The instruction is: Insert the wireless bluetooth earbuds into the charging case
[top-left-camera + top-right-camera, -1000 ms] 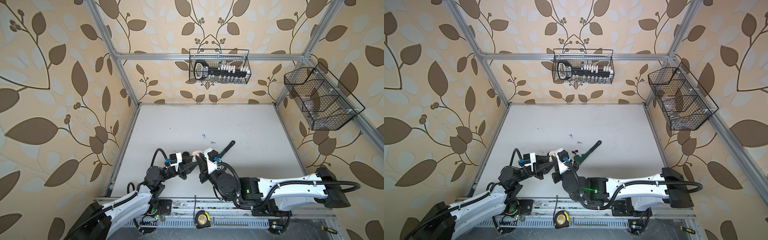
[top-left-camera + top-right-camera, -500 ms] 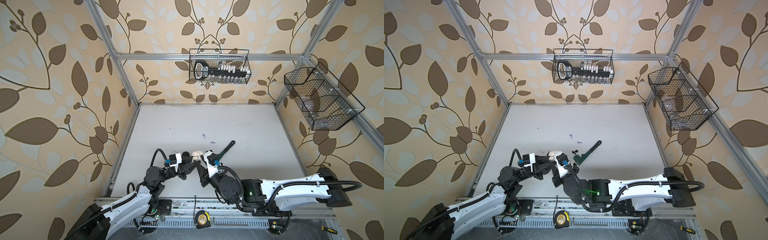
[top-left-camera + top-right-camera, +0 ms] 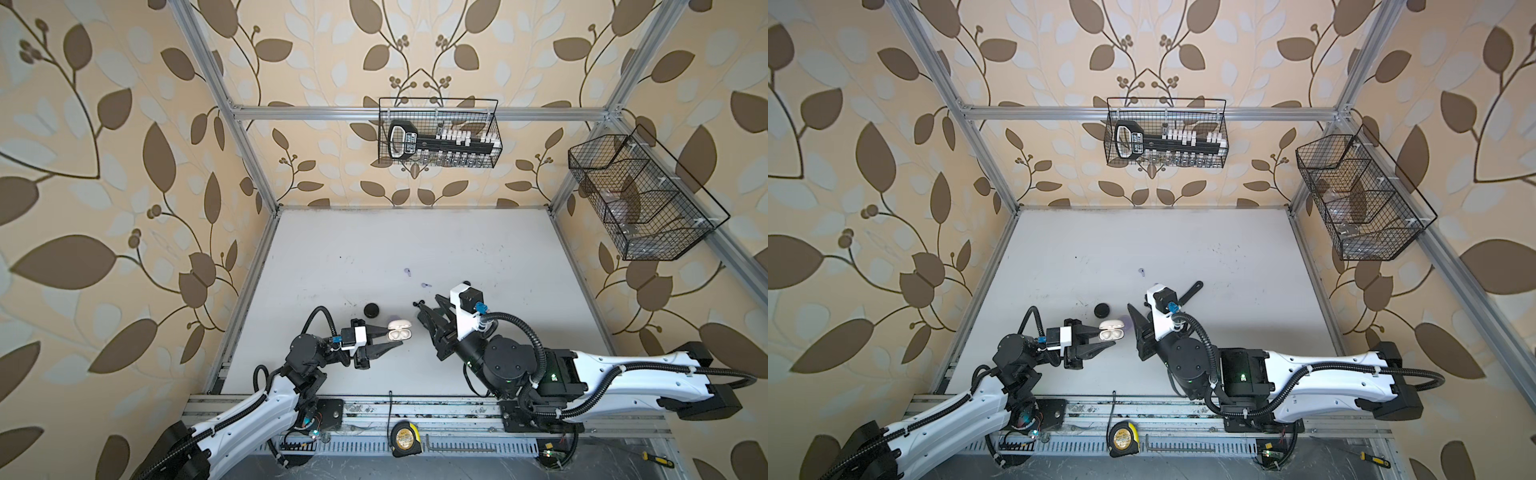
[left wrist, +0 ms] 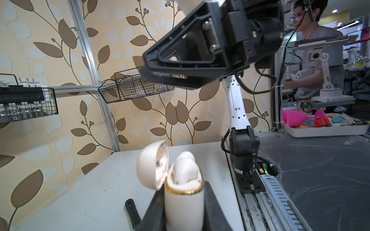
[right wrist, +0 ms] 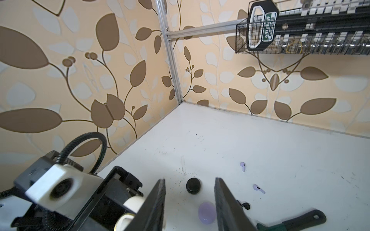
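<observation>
While left gripper (image 3: 394,338) clamps white case (image 4: 184,202) and right gripper (image 5: 190,180) gapes, a label (image 5: 268,26) reads GREENER.

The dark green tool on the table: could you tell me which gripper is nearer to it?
Right. The right gripper hovers beside the tool; the left gripper, holding the white case, sits farther left.

**Two arms, white shells over black joints**
The left arm (image 3: 249,415) and right arm (image 3: 623,374) have white link covers dotted with small holes, round black joint housings and ribbed black hoses (image 5: 90,136). Each wrist carries a white camera block (image 3: 358,335) with a blue plug (image 3: 482,308). The left gripper (image 3: 395,338) and right gripper (image 3: 428,302) have black triangular fingers (image 3: 376,331) (open-framed, screw heads (image 4: 212,47) showing). A green light (image 3: 554,377) glows on the right arm.
</observation>
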Controlling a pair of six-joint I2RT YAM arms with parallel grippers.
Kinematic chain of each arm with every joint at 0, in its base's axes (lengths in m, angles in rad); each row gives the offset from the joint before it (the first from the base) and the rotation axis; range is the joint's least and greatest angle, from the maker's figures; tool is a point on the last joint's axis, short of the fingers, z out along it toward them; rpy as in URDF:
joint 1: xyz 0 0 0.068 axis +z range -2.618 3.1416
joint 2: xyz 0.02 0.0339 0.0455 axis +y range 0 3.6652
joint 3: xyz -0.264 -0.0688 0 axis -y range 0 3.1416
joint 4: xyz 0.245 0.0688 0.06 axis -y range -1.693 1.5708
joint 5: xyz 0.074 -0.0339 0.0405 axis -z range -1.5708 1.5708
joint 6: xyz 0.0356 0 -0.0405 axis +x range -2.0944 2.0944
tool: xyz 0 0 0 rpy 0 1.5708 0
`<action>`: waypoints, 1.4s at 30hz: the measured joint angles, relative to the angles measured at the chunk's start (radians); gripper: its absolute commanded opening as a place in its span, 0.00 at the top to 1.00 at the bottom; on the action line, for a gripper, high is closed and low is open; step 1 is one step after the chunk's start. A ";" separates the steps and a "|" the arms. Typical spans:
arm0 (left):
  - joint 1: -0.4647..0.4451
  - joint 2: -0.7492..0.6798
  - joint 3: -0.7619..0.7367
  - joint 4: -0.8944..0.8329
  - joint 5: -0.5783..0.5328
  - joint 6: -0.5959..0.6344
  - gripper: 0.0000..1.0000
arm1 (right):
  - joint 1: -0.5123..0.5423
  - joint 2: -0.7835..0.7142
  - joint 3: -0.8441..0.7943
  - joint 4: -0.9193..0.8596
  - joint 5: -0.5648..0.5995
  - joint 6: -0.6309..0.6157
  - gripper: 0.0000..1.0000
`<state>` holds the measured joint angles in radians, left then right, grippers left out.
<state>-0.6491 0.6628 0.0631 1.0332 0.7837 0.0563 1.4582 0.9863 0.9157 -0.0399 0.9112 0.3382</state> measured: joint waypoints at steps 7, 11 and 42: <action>0.000 0.007 0.002 -0.078 0.066 0.064 1.00 | -0.224 -0.026 -0.055 -0.074 -0.240 0.090 0.59; 0.000 0.029 0.003 -0.097 0.083 0.077 1.00 | -0.236 0.021 -0.065 -0.080 -0.345 0.097 0.59; 0.000 0.032 0.036 -0.230 -0.169 0.093 1.00 | -0.097 0.045 -0.065 -0.128 -0.252 0.082 0.53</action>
<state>-0.6491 0.6945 0.0994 0.8036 0.6151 0.1493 1.3617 1.0317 0.8509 -0.1677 0.6594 0.4198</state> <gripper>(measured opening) 0.250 0.460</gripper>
